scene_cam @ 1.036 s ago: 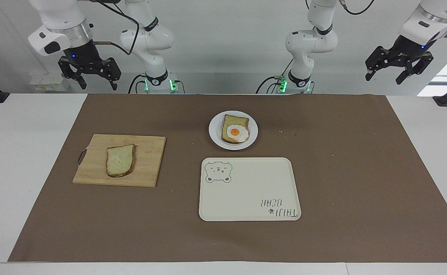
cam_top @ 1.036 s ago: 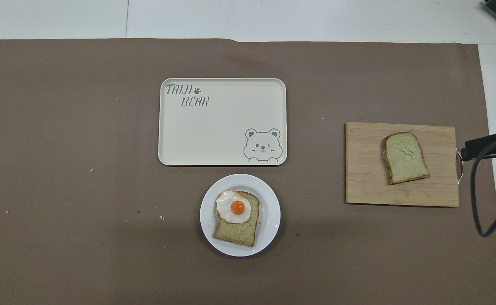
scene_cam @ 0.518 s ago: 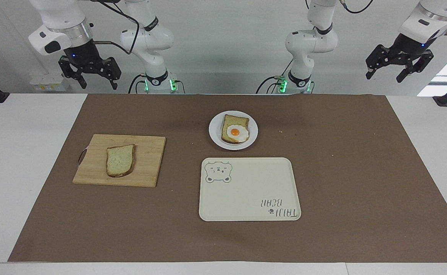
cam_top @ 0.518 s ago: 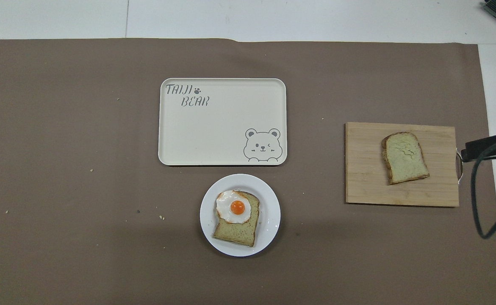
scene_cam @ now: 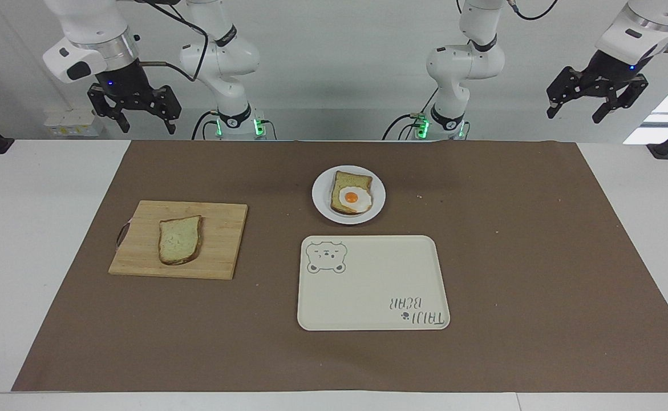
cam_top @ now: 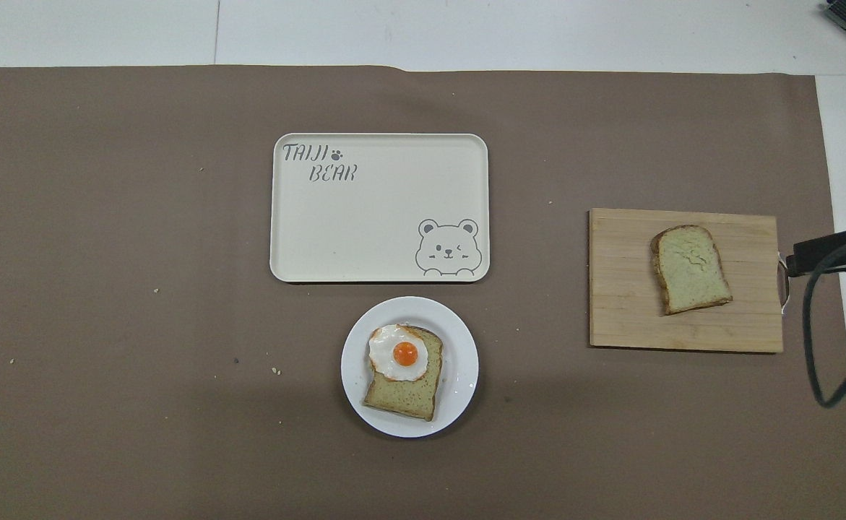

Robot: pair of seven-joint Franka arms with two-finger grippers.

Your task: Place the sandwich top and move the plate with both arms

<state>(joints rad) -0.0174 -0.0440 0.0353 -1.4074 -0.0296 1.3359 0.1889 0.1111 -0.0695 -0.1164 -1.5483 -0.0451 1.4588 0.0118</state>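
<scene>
Sandwich top [scene_cam: 180,240] is lying flat on the cutting board [scene_cam: 219,251] toward the right arm's end of the desk, plate [scene_cam: 322,205] nearer the robots awaiting it, while right gripper [scene_cam: 134,108] and left gripper [scene_cam: 596,97] are hanging spread, raised off the desk, holding nothing.

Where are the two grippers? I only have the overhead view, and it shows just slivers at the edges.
Observer: The facing view shows the right gripper raised high over the right arm's end of the table, fingers open and holding nothing.
Operator: And the left one?
Observer: The left gripper hangs just as high over the left arm's end, also open and holding nothing.
Operator: Is either one close to touching the bread?
Observer: No. The sandwich top lies flat on the cutting board, far below the right gripper.
</scene>
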